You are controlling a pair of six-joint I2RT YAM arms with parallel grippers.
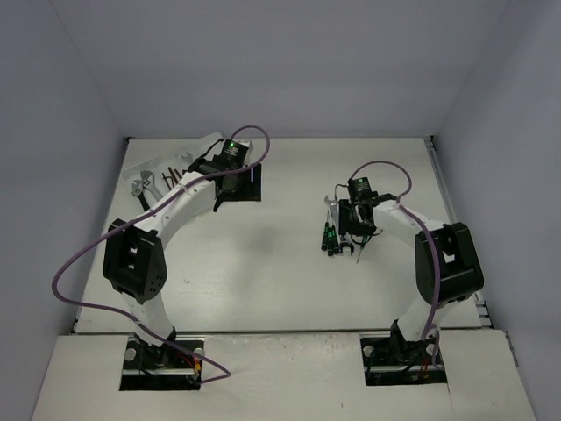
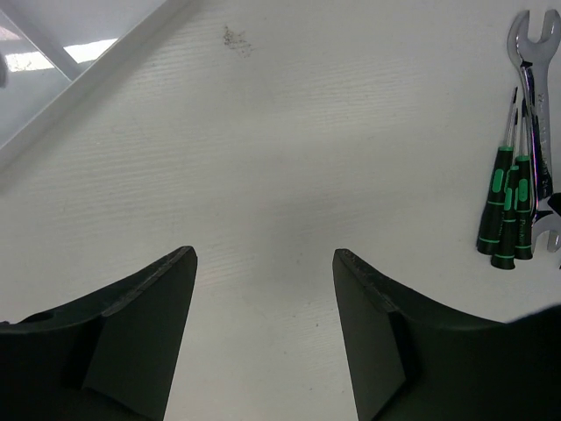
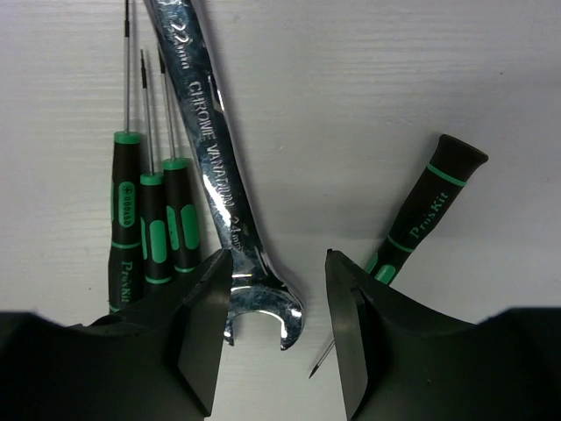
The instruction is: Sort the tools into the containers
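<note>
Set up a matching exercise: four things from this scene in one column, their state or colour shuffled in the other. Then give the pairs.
1 left pincer
2 wrench
3 lone screwdriver
4 three screwdrivers

A side by side, shafts parallel
B silver, lettered
C open over bare table
D tilted, alone on the wrench's other side

Pairs: 1-C, 2-B, 3-D, 4-A
</note>
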